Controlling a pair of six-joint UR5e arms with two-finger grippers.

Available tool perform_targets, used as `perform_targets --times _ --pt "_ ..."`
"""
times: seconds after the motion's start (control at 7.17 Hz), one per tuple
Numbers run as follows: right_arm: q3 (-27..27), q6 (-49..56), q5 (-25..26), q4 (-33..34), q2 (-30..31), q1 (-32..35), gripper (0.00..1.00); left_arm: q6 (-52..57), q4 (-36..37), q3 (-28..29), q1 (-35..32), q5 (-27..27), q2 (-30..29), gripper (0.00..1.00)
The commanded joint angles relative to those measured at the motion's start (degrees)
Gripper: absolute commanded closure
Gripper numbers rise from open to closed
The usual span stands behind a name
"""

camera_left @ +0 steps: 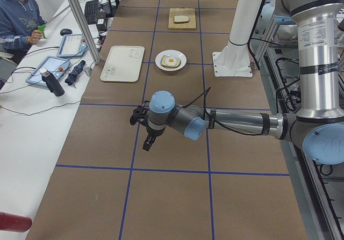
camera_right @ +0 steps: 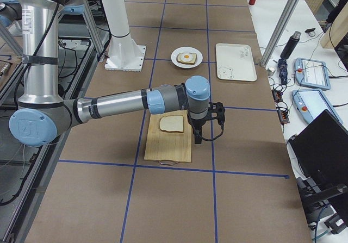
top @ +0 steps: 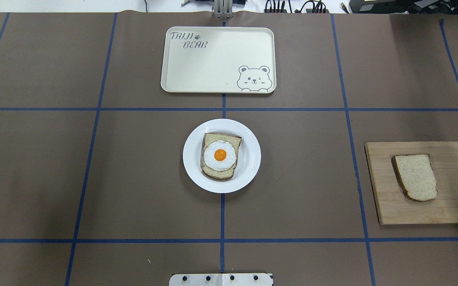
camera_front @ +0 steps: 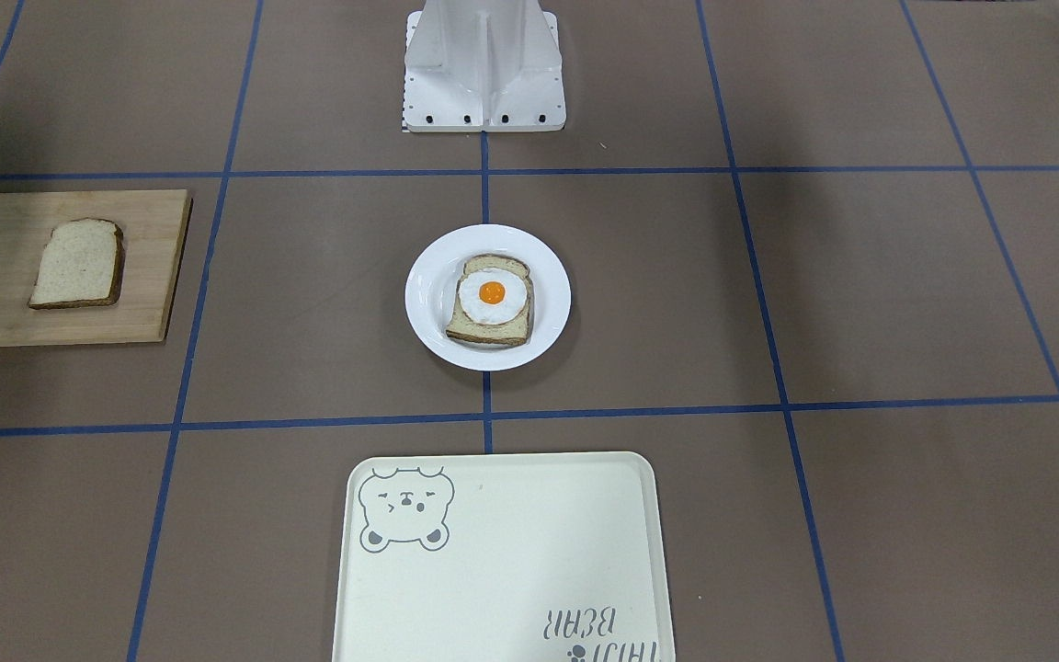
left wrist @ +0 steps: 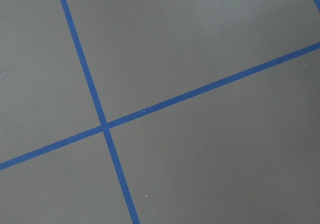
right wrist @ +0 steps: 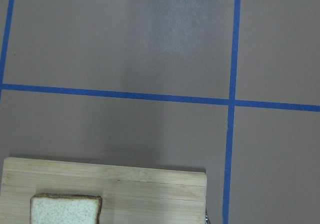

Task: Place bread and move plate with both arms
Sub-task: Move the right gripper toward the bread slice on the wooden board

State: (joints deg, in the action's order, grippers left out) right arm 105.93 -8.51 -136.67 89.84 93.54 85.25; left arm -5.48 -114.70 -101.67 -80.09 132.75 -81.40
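Lying flat on a pale wooden board (top: 451, 206), the bread (top: 415, 176) shows a speckled crumb and a dark crust; in the overhead view it is at 3 o'clock from the plate (top: 251, 157). Plate round, glossy white, mid-surface (top: 133, 178), carrying an egg-topped slice (top: 220, 155). Cream tray (top: 197, 67), rectangular with rounded corners, at the plate's 12 o'clock. Right gripper (camera_right: 197, 138) hangs over the board's edge, near the bread. Left gripper (camera_left: 148, 140) hovers over matte brown paper. Jaw width of either gripper: cannot tell.

Left gripper (camera_left: 149, 140), right gripper (camera_right: 197, 137): openings indiscernible; bread (right wrist: 65, 210) partly beyond edge.
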Motion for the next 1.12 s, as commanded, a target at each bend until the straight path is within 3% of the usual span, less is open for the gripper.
perform_targets --times 0.0,0.42,0.56,0.84,0.98 --pt "-0.2 -0.1 -4.11 0.07 0.41 -0.43 0.0 -6.94 -0.17 -0.11 0.11 0.06 -0.17 0.01" --pt "-1.69 -1.84 -1.78 -0.45 -0.72 -8.06 0.0 -7.61 -0.17 -0.11 0.11 0.06 -0.34 0.01" --pt "-3.35 -9.69 -1.67 -5.77 -1.17 -10.78 0.0 -7.7 -0.17 -0.11 0.11 -0.03 -0.43 0.01" --pt "-11.15 -24.89 -1.23 -26.72 -0.38 -15.97 0.02 -9.18 -0.09 -0.37 0.2 0.06 -0.6 0.01" --pt "-11.36 -32.63 0.33 -33.35 0.49 -18.78 0.04 -9.19 -0.09 -0.63 0.2 0.06 -0.78 0.01"
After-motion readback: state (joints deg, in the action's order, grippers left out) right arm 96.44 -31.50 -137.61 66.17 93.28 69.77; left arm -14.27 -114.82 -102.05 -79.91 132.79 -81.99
